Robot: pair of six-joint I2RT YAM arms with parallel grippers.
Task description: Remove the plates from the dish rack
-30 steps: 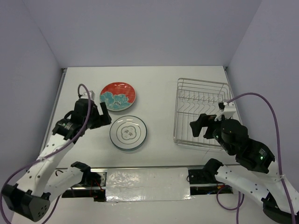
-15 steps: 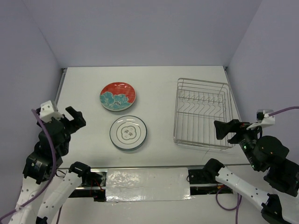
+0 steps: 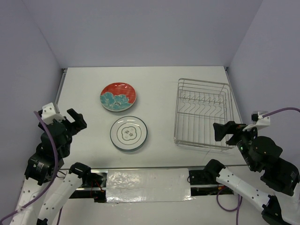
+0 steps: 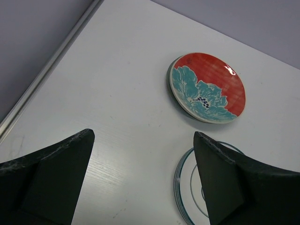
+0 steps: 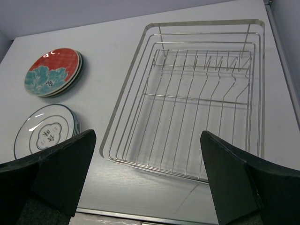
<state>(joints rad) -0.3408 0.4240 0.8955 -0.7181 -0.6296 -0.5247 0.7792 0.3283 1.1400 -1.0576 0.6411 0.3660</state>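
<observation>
The red plate with teal flowers (image 3: pixel 118 96) lies flat on the table at the back left, on top of a stack whose dark green rim shows under it in the left wrist view (image 4: pixel 208 87). The white plate with a dark rim (image 3: pixel 128 133) lies in front of it, also stacked (image 5: pixel 44 136). The silver wire dish rack (image 3: pixel 202 112) stands at the right and holds no plates (image 5: pixel 201 93). My left gripper (image 3: pixel 74 120) is open and empty, raised to the left of the plates (image 4: pixel 143 137). My right gripper (image 3: pixel 226 131) is open and empty above the rack's near right corner (image 5: pixel 148 136).
Grey walls close in the table at the back and both sides. A raised strip (image 4: pixel 47 75) runs along the table's left edge. The arm bases and a foil-covered strip (image 3: pixel 147 184) sit at the near edge.
Since one second ago both arms have risen and moved outward to the sides, the left away from the red plate, the right off the rack's front. Both grippers stayed open.
</observation>
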